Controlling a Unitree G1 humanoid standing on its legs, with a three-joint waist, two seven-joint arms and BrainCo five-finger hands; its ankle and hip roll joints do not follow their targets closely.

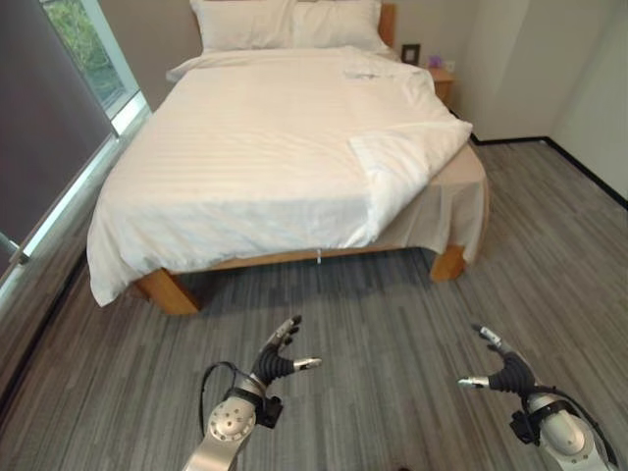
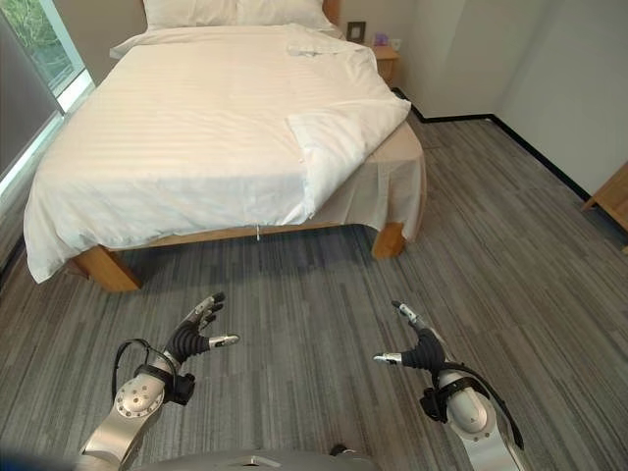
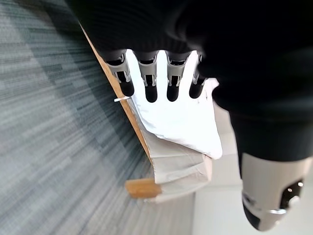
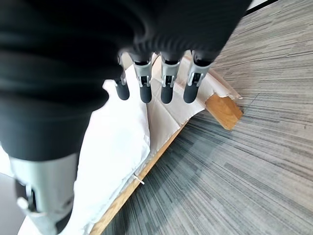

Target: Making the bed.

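At ten o'clock, beyond the grey floor [image 1: 392, 324], a window [image 1: 93, 49] runs along the wall beside the bed [image 1: 275, 147]. Low at seven o'clock my left hand [image 1: 278, 359] hovers over the floor, fingers straight and spread, holding nothing. Straight ahead at twelve, the white duvet [image 1: 245, 157] covers the mattress, two pillows [image 1: 289, 25] at its head. Toward one o'clock its near corner [image 1: 392, 172] is folded back on itself, baring the sheet [image 1: 451, 196] above a wooden leg [image 1: 447, 263]. Down at five o'clock my right hand [image 1: 502, 368] hangs open and empty, well short of the bed.
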